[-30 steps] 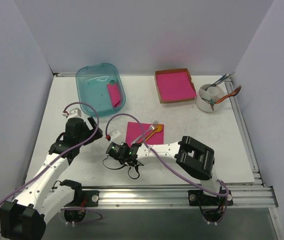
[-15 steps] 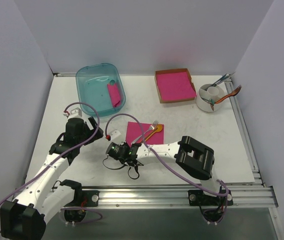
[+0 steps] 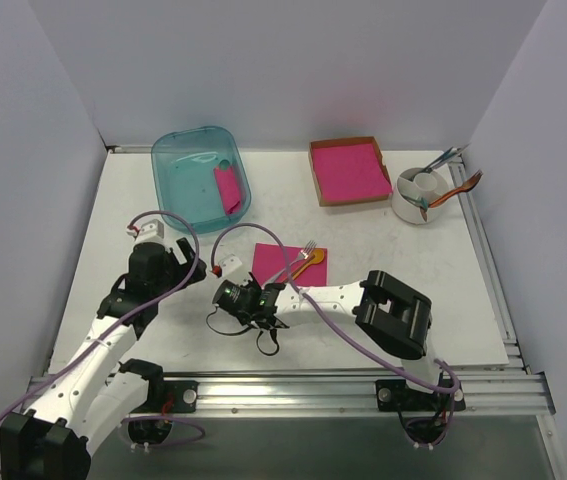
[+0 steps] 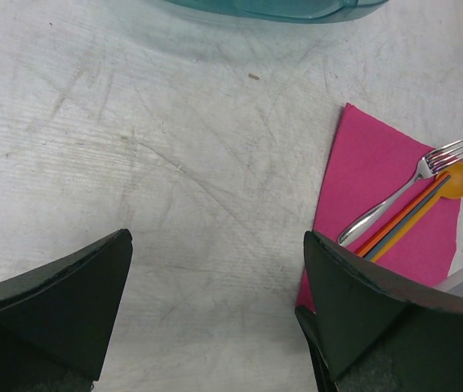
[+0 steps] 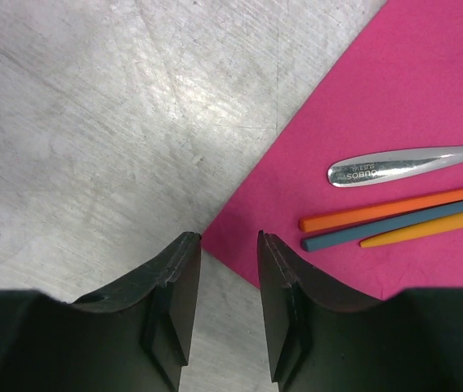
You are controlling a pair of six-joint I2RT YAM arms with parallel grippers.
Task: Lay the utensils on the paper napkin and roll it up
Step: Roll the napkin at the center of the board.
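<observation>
**Right gripper** point(image 5: 227, 241): the jaws are parted by a narrow gap and set low over the table point(image 3: 413, 280). They are lined up on the near-left corner of the paper napkin point(image 5: 394, 106). Nothing is seen pinched between them.

**Left gripper** point(image 4: 216, 245): the jaws are spread wide and nothing is held. It is poised over bare table just left of the napkin.

**Paper napkin:** it is laid flat and unrolled near the middle of the table, with one corner toward the right gripper.

**Fork** point(image 4: 402, 192) and **spoon** point(image 4: 417, 211): both are laid diagonally on the napkin, side by side and close together. The heads point to the far-right corner and the handle ends lie near the gripper.

**Surroundings:** a teal tub point(image 3: 178, 165), a cardboard tray of pink sheets point(image 3: 348, 170) and a white cup of cutlery point(image 3: 418, 195) are ranged along the far side, well apart from the work.

**Progress:** the placing step is judged done. The rolling step is judged not begun, since no fold or lift is visible. A grasp of the near corner appears to be the step in hand.
</observation>
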